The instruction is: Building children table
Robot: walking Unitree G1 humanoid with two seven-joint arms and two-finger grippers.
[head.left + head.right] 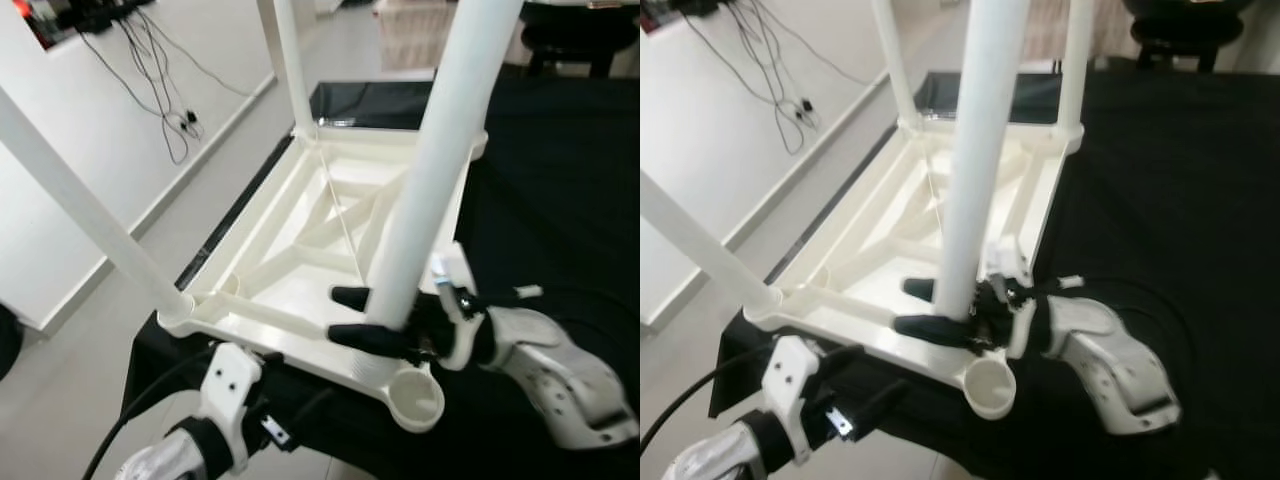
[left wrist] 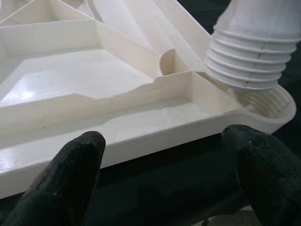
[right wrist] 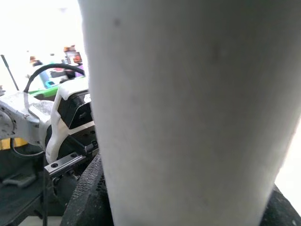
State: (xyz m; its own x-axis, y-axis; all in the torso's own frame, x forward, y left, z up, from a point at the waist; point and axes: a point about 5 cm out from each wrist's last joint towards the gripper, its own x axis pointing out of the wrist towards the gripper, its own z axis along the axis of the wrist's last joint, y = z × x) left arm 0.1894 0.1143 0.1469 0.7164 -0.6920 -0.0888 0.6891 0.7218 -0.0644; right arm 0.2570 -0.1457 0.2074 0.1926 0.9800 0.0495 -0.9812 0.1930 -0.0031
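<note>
The inverted white tabletop is laid on a black cloth. Its corner socket is empty; the white leg beside it is pinched by the right gripper. The left gripper is spread below the tabletop's near edge.

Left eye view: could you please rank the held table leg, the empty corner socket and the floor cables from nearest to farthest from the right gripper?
1. Held table leg, between the right gripper's fingers.
2. Empty corner socket, just below it at the tabletop's near corner.
3. Floor cables, far off on the left, by the wall.
</note>
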